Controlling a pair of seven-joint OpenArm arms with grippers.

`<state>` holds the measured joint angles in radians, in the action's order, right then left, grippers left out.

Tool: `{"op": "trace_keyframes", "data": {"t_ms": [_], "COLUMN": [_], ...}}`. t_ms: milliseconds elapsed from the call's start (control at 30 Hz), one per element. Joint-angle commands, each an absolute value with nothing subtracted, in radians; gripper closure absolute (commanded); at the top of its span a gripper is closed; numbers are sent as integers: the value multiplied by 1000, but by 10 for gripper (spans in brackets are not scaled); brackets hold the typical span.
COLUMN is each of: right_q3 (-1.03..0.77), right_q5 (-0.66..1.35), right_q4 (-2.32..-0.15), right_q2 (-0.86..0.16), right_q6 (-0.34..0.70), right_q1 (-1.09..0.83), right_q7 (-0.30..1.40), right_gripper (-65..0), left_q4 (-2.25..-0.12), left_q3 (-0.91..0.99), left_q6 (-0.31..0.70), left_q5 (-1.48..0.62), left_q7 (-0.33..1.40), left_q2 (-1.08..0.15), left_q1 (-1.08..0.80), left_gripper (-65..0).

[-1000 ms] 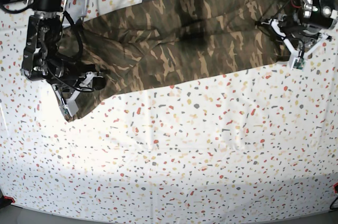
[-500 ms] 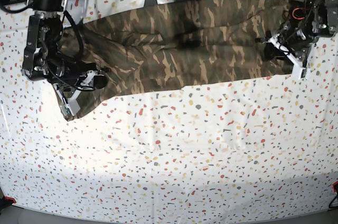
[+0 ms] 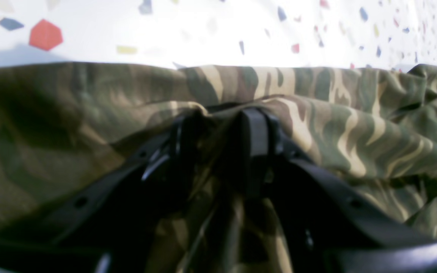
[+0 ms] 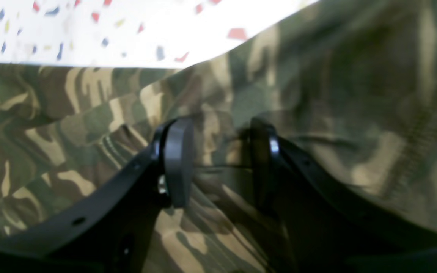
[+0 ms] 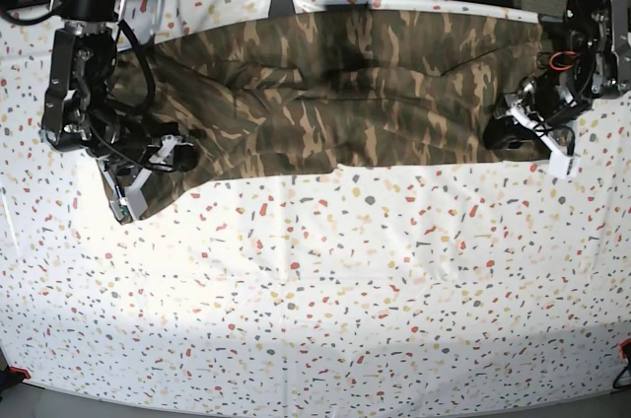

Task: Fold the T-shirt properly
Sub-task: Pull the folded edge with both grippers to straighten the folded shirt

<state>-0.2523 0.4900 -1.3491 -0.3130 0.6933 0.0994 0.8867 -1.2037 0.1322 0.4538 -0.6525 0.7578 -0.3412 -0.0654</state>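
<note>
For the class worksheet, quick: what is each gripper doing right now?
Left gripper: shut on the T-shirt, cloth bunched between the fingers.
Right gripper: shut on the T-shirt, a fold between the fingers.

T-shirt (image 5: 345, 83) spread across table's (image 5: 345, 290) far edge, grippers at both ends

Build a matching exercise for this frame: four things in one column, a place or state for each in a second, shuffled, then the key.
Things:
1. T-shirt
2. left gripper
3. right gripper
4. tablecloth

Places or states:
A. white, speckled with coloured flecks
B. at the shirt's end on the base view's left
C. camouflage, stretched along the far side
D. at the shirt's end on the base view's right

Pairs: 1-C, 2-D, 3-B, 4-A
</note>
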Motion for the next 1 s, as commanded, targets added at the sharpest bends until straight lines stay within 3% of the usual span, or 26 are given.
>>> {"op": "trace_keyframes", "data": {"t_ms": [0,633,967], "right_q3": [-255,-255,-255], "right_q5": [472,386,403], "right_q4": [-1358,-1136,-1137], "right_q2": [-323,-308,-297], "right_q6": [698,698,698], "right_q1": [120,257,269], "right_q7": [852,788,792], "right_gripper": [-254,-254,-254], "left_q4": [-1095,-1092,-1102], "left_q3": [96,96,96], "left_q6": [263,281,281], "left_q5": [-265,-233,-210], "left_q7": [998,971,1115], "left_q2": [-311,-311,-319], "left_q1": [-107,-18,11], "left_gripper": [-237,-236,-231]}}
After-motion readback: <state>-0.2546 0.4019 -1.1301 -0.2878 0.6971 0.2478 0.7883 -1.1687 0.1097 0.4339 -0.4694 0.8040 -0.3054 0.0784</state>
